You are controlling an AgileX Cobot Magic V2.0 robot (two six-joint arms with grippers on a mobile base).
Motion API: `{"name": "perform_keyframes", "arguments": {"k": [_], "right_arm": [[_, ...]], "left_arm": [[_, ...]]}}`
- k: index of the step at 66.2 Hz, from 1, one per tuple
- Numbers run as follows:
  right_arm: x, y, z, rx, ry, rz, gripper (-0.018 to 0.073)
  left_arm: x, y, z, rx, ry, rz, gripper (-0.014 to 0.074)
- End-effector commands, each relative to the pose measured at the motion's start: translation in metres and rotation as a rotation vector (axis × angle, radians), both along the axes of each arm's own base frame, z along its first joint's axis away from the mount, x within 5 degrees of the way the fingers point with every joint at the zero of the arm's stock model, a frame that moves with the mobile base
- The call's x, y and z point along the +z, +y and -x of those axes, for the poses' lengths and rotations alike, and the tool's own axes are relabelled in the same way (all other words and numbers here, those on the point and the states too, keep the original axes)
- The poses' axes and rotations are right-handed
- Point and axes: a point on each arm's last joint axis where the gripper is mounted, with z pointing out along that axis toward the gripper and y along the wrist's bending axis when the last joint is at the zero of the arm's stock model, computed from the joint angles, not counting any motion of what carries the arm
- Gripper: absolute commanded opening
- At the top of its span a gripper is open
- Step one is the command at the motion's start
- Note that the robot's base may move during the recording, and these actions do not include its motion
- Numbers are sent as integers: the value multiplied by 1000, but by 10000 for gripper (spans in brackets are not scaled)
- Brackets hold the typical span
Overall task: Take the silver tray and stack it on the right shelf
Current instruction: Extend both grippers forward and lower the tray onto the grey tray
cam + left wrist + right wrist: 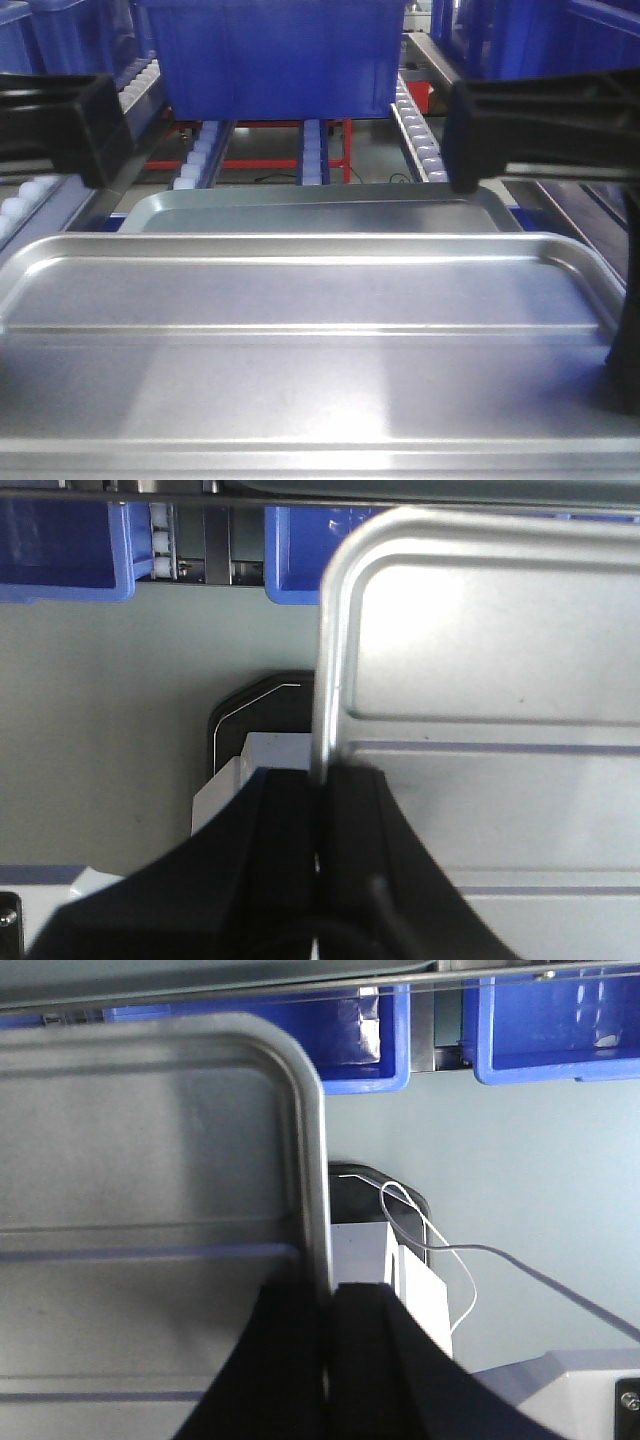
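Observation:
The silver tray [300, 380] fills the foreground, level, with two long ridges across its shiny floor. My left gripper [320, 780] is shut on its left rim, and the tray's floor [490, 660] stretches away to the right. My right gripper [328, 1295] is shut on the opposite rim, beside the tray's rounded corner [290, 1060]. In the front view the black arm bodies [60, 125] [540, 130] hang above both ends of the tray. Ahead, the right shelf shows rows of white rollers [418, 140] between steel rails.
A second, plain-floored grey tray [320, 210] lies just beyond the held one at the shelf's front. A large blue bin [280, 60] sits further up the rollers, with more blue bins at both sides. A red frame [290, 160] shows beneath. The wrist views show grey floor below.

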Motion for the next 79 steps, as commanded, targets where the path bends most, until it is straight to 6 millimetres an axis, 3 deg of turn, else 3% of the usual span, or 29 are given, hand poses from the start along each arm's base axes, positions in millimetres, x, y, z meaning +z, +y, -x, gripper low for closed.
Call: {"name": "perform_keyframes", "arguments": {"k": [1,32,49,58,70,79], "right_arm": [[10,-21,3,-48,7,162,60],[10,-20,2,-42,-7,152,60],[15,-2,-10,158,-146,14,60],[18,-5,-25,111,-198,-47,60],[20,-23,-55,87,-274,-53,60],[17,-36,-80,54,-317,-44,60]], "left_arm": [[9,19,3,37,11,-160,-100],[11,18,-3,19,-64,-152,-100],[15,8,-18,-13,-162,-13,-99],[16,11,-34,-10,-202,26,-99],[21,15,-60,-39,-296,105,-100],[13,18,-81,-13,-316,103,-99]]}}
